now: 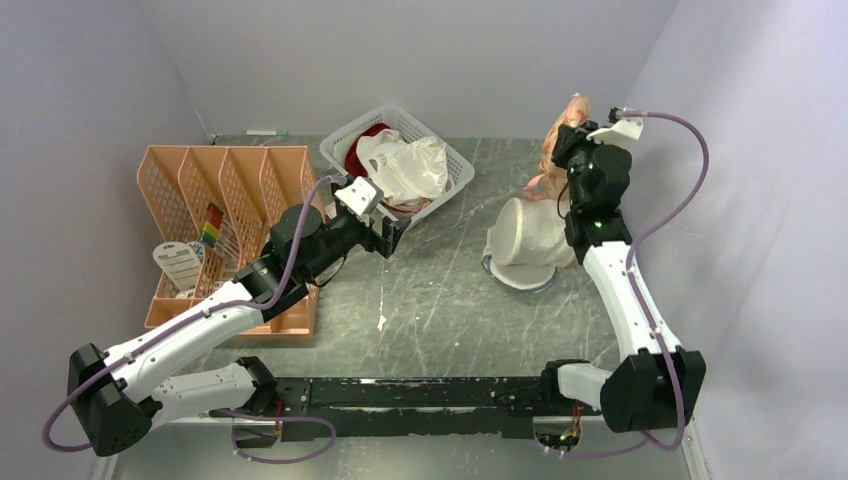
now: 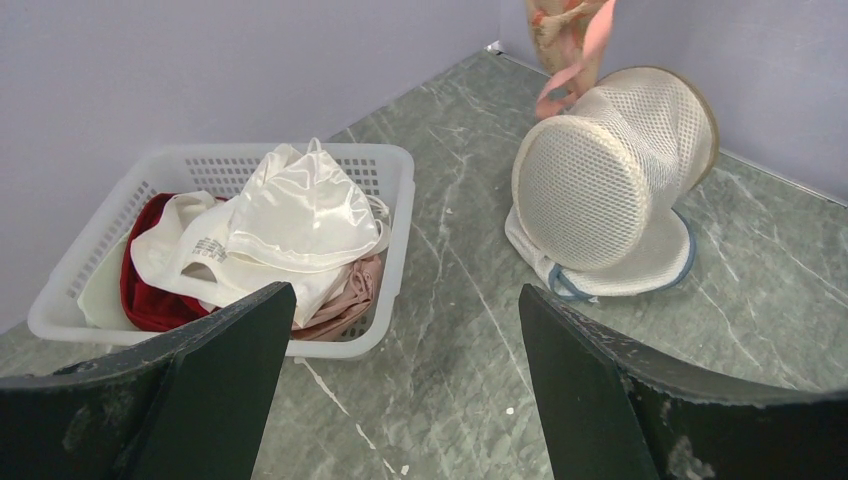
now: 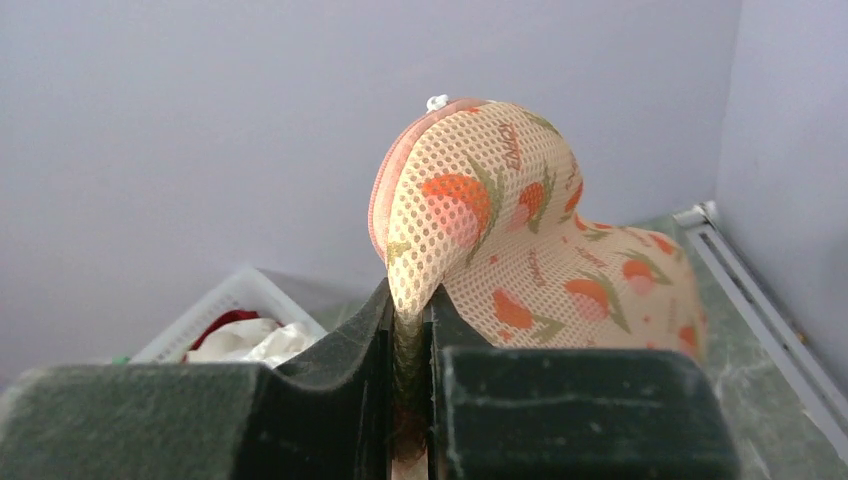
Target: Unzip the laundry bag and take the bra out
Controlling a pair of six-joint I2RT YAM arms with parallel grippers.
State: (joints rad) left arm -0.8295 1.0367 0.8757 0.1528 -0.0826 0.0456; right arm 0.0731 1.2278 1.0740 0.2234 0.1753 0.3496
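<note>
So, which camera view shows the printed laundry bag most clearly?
The right wrist view: the laundry bag is close, pinched in the right claw, print and pink zipper edging clear. Top external shows only a peach patch behind the right arm; left wrist, a scrap at its top edge.

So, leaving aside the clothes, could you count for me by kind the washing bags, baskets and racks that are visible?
Printed laundry bag: 1, gripped by the right hand
White mesh bags: 2, the mesh cylinder and the mesh disc under it
White basket: 1
Orange rack: 1
Total: 5
</note>
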